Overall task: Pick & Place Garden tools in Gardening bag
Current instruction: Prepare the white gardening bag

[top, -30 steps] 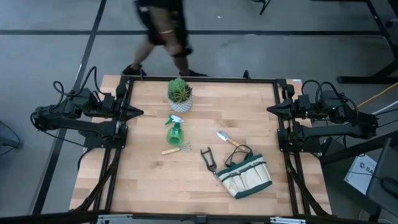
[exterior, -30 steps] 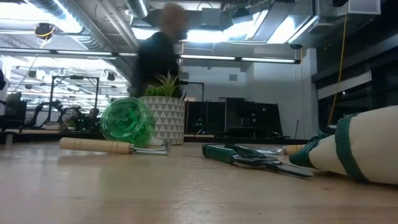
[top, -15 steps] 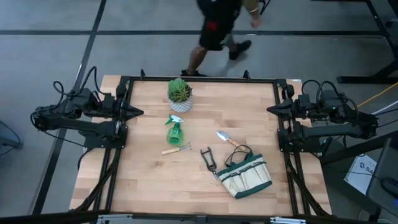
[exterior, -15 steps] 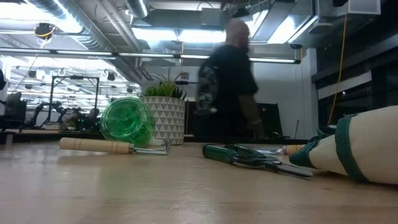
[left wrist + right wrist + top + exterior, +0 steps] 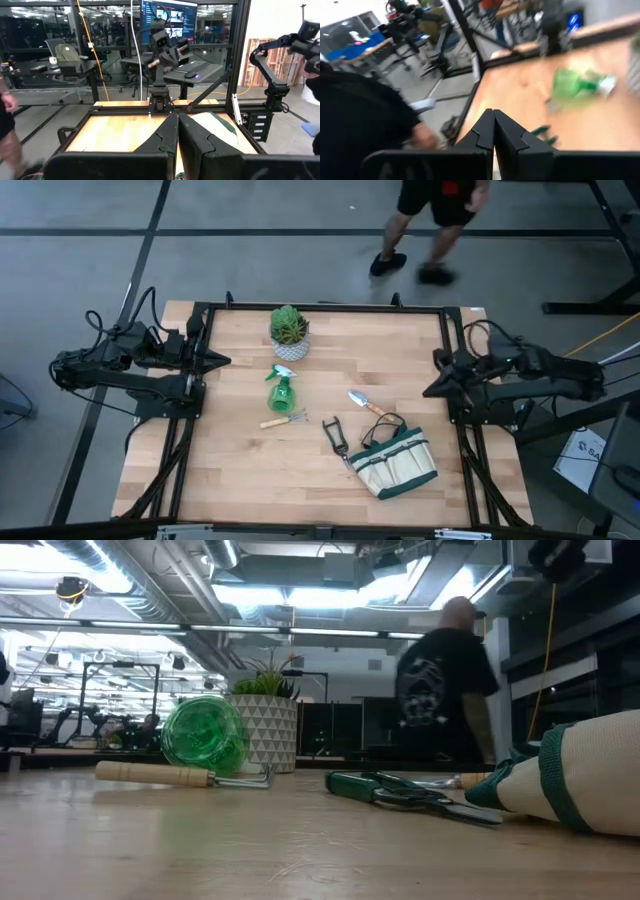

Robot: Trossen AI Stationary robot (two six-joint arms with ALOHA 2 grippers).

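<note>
The green spray bottle (image 5: 279, 391) lies on its side at the table's middle, with the wooden-handled rake (image 5: 283, 420) just nearer. The pruning shears (image 5: 335, 436) and the trowel (image 5: 362, 402) lie flat beside the beige gardening bag (image 5: 398, 463), which lies on its side near the right front. My left gripper (image 5: 225, 361) is shut and empty at the left edge. My right gripper (image 5: 427, 392) is shut and empty at the right edge, right of the trowel. The right wrist view shows the bottle (image 5: 575, 84), blurred.
A green plant in a white pot (image 5: 290, 332) stands at the far middle, behind the bottle. A person (image 5: 430, 230) walks on the floor beyond the far edge. Bare wood lies at the near left of the table (image 5: 230, 480).
My right gripper has swung from its place at the right edge toward the table's near edge and tipped down toward the table. The person behind the far edge has walked from left to right. The tools and the bag have not moved.
</note>
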